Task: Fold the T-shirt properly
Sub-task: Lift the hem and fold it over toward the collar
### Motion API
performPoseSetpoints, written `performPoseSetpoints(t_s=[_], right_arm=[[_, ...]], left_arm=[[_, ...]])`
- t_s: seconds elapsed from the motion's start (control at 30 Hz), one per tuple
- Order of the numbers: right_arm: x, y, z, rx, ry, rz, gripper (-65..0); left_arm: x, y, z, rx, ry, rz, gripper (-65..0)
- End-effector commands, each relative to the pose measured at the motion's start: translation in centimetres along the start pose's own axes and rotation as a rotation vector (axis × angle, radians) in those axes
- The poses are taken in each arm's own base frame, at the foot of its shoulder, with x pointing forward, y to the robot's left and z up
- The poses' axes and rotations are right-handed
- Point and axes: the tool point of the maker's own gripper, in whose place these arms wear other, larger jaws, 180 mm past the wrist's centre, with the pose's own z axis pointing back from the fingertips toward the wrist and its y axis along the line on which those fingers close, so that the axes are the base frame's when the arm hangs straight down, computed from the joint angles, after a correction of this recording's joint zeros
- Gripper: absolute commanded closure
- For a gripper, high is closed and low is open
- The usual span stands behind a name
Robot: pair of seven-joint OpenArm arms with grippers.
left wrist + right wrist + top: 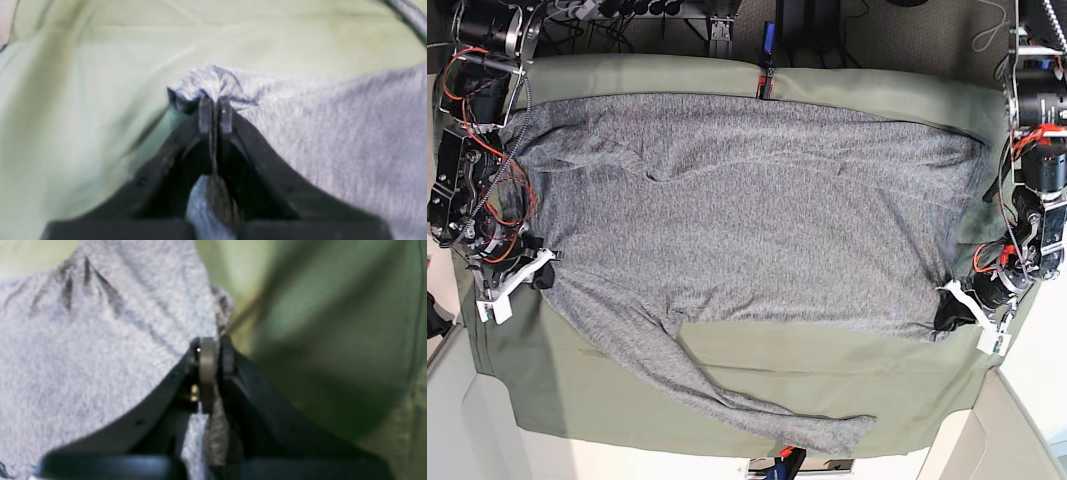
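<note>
The heather-grey T-shirt (747, 210) lies spread flat across the olive-green cloth, with one long sleeve (727, 400) trailing toward the front edge. My left gripper (215, 103) is shut on a bunched corner of the T-shirt (333, 133); in the base view it (949, 312) sits at the shirt's right front corner. My right gripper (215, 346) is shut on the edge of the T-shirt (83, 340); in the base view it (539, 275) holds the shirt's left edge. Fabric runs down between the jaws in both wrist views.
The olive-green table cloth (847, 375) covers the table and shows bare along the front. Arm bases with red wiring stand at the left (472, 150) and right (1032, 130) edges. The T-shirt's trailing sleeve crosses the left wrist view's top right corner.
</note>
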Motion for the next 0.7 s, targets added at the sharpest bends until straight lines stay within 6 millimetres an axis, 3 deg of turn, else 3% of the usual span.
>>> performPoseSetpoints(t_s=[0.0, 0.1, 0.37, 0.57, 0.67], right_arm=[[2.9, -0.3, 0.8, -0.005, -0.077, 0.022, 0.0], [2.6, -0.1, 1.0, 0.003, -0.081, 0.018, 0.0], [-1.5, 1.3, 3.4, 0.011, -0.071, 0.062, 0.0], [-4.2, 1.1, 6.0, -0.017, -0.042, 0.123, 0.0], [-5.0, 0.7, 7.2, -0.035, -0.029, 0.152, 0.0]], left_arm=[[2.3, 0.9, 1.2, 0.007, -0.060, -0.032, 0.0], [1.3, 0.0, 2.9, -0.018, -0.051, -0.097, 0.0], [-0.1, -2.8, 6.4, -0.083, 0.000, -0.261, 0.0], [0.2, -3.0, 9.5, -0.061, -0.045, -0.257, 0.0], [-1.1, -3.0, 10.5, -0.053, -0.003, -0.244, 0.0]])
